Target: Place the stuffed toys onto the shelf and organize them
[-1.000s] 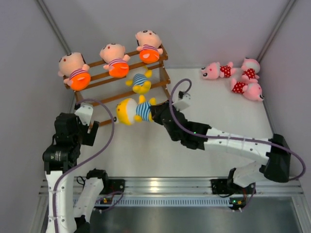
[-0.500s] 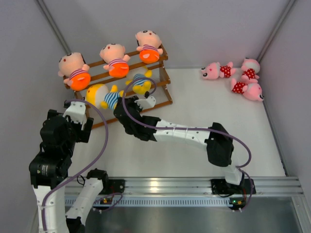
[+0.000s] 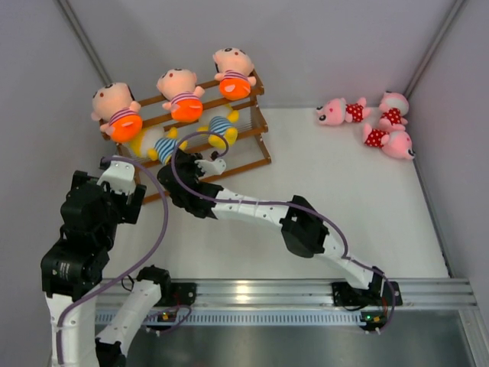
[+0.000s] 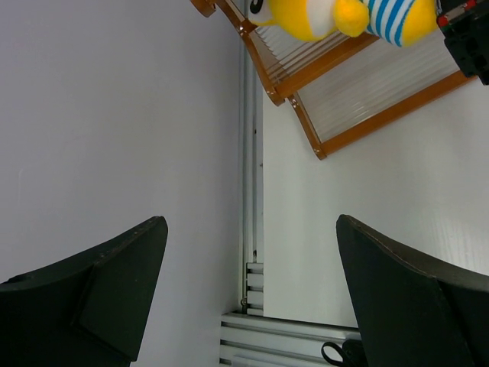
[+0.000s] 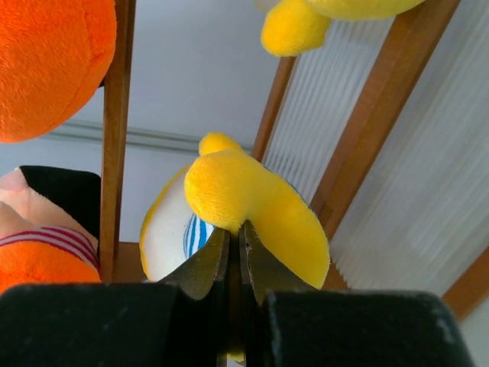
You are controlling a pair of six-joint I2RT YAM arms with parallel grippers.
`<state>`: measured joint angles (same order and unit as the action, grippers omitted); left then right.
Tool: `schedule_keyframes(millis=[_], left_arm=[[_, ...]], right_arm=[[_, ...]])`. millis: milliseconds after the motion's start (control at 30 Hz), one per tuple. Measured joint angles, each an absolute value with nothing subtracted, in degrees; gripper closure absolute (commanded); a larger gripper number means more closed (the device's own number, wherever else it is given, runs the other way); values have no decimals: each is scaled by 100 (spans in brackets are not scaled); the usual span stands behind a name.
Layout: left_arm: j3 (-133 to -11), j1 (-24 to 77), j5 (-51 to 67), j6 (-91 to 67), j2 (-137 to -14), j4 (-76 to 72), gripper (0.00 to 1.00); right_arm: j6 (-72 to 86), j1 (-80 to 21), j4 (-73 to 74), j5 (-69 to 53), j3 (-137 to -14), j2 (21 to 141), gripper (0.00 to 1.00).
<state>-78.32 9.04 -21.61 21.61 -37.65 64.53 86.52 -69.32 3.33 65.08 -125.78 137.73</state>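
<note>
The brown stepped shelf (image 3: 256,125) stands at the back left. Three peach-faced dolls in orange shorts (image 3: 180,95) sit on its top tier. A yellow doll in a blue-striped shirt (image 3: 220,128) sits on the middle tier. My right gripper (image 3: 177,162) is shut on a second yellow doll (image 3: 157,146), pinching its yellow limb (image 5: 252,202), and holds it at the left of the middle tier. Three pink dolls in red polka-dot dresses (image 3: 386,122) lie on the table at the back right. My left gripper (image 4: 252,287) is open and empty, near the left wall.
Grey enclosure walls (image 3: 38,92) close in the left, back and right sides. An aluminium rail (image 3: 260,294) runs along the near edge. The right arm's elbow (image 3: 306,233) lies low across the middle of the white table (image 3: 344,191).
My right gripper has carried the yellow doll from in front of the shelf leftward and back to the middle tier's left end. My left arm has risen.
</note>
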Motion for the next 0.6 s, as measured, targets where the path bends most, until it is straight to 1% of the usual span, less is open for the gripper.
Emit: schedule_keyframes(millis=[100, 167, 200, 233, 333, 500, 600], left_arm=[[-7819, 932, -2211, 2198, -3763, 6453, 2], [-7787, 945, -2222, 2220, -3760, 6455, 2], [-7767, 945, -2222, 2226, -3760, 6460, 2], [-7752, 945, -2217, 2239, -3760, 6464, 2], [-7747, 943, -2215, 2248, -3763, 6471, 2], [-7747, 906, -2191, 2252, -3767, 6473, 2], [-7747, 862, -2165, 2255, -3780, 6473, 2]], right_arm=[[8394, -6884, 5, 6622, -13052, 14147, 100], [8315, -6834, -128, 6611, -13218, 14306, 96], [8302, -6799, -169, 6593, -13229, 14346, 92], [8291, -6761, -200, 6578, -13233, 14376, 81], [8259, -6694, -257, 6512, -13233, 14409, 67], [8241, -6659, -644, 6318, -13002, 14359, 59], [8114, -6665, -998, 6230, -12503, 14206, 59]])
